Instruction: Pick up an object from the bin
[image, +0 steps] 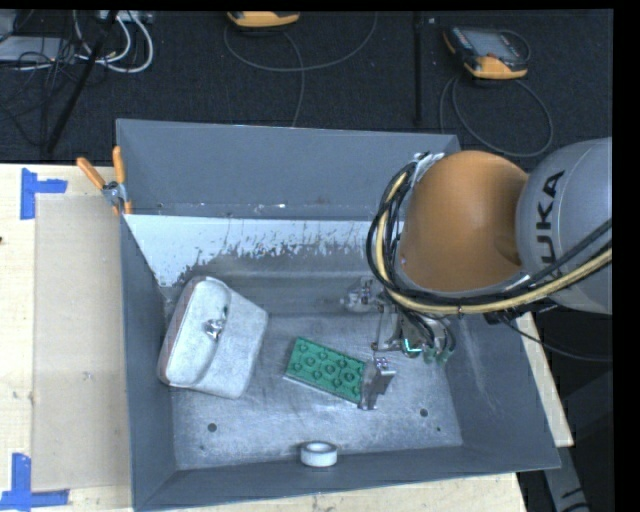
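Your claw (376, 384) hangs low in the bin (150, 400), at about four o'clock from the middle of the floor. Its tip is right at the three o'clock end of a green studded building plate (322, 366). Grey metal parts of the claw meet that end of the plate. Whether the claw is released, clenched or grasping the plate you cannot tell, as the wrist covers much of it. Above the claw sits the round orange cover (460, 222) on the arm, ringed by black and yellow cables (385, 265). The grey arm (570, 230) runs off toward three o'clock.

The green plate lies flat on the bin floor, a little toward five o'clock of the middle. Its long side runs from ten o'clock to four o'clock, and its rows of round studs face up.

At nine o'clock from the plate, near it but apart, you see a white toy sink (212, 335). It is a rounded rectangular basin with a small metal fitting at its middle. It sits tilted against the sloped wall on the nine o'clock side.

At six o'clock, close to the wall there, a small white ring (319, 454), like a roll of tape, lies flat on the floor. It is well apart from the plate and the claw.

The bin floor is scuffed and speckled with pale marks, thickest along the twelve o'clock wall.
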